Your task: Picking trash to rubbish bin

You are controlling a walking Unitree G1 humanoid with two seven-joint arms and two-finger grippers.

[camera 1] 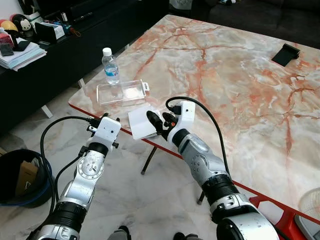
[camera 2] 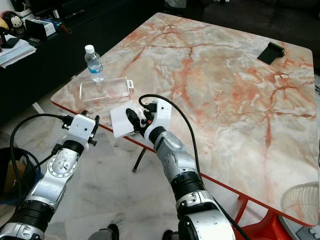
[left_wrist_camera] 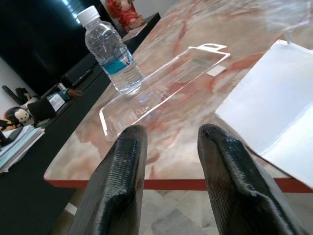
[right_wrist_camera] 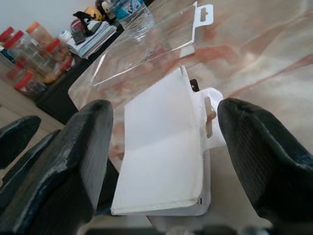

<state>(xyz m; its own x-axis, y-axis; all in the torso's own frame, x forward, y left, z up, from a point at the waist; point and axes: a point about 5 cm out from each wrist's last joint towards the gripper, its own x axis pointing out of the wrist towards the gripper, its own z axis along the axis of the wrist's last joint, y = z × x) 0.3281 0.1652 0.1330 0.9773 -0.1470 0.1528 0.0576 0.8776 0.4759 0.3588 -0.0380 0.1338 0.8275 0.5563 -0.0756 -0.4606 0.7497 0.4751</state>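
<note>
A flat white carton (camera 1: 140, 122) lies at the marble table's near-left edge, partly overhanging it. My right gripper (right_wrist_camera: 166, 107) is open just in front of the carton, one finger to each side and apart from it. Behind the carton lie a clear plastic blister pack (camera 1: 121, 92) and an upright water bottle (camera 1: 110, 66). My left gripper (left_wrist_camera: 171, 132) is open and holds nothing. It hovers off the table's edge, level with the top and pointing at the blister pack (left_wrist_camera: 161, 83). A dark rubbish bin (camera 1: 20, 177) stands on the floor at my lower left.
The marble table (camera 1: 225, 80) has a red rim and carries a black object (camera 1: 285, 54) at its far right. A black cabinet (camera 1: 55, 70) along the left holds books and toys. A white fan (camera 1: 310, 202) stands at the lower right.
</note>
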